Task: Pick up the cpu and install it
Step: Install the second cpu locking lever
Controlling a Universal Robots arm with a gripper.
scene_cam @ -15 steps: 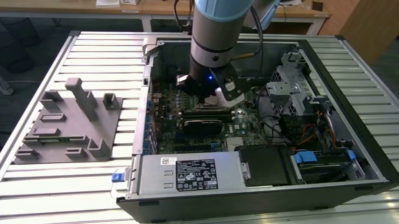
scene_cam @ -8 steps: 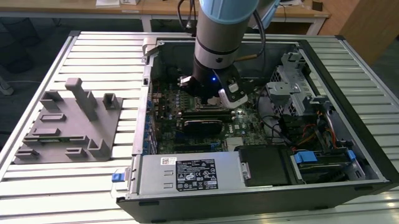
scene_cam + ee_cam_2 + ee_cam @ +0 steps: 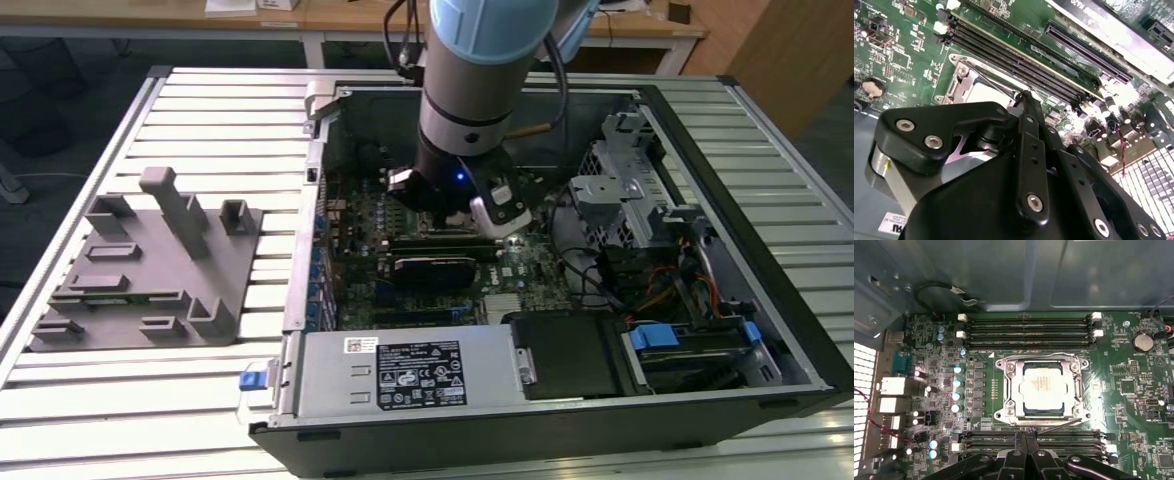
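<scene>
The cpu (image 3: 1043,388), a pale silvery square, lies flat inside the metal socket frame (image 3: 1005,390) on the green motherboard. In the second wrist view part of the cpu (image 3: 985,93) shows just beyond the fingertips. My gripper (image 3: 1026,436) hovers over the memory slots beside the socket, its black fingers pressed together with nothing between them. Seen in the second wrist view, the gripper (image 3: 1025,97) tapers to one narrow tip above the socket's edge. In the exterior view the gripper (image 3: 454,215) reaches down into the open computer case (image 3: 747,330).
A large grey plastic tray (image 3: 147,270) with upright posts lies on the slatted table at the exterior view's left. Inside the case are memory slots (image 3: 1026,330), a power supply (image 3: 400,375), drive cages (image 3: 627,190) and cables.
</scene>
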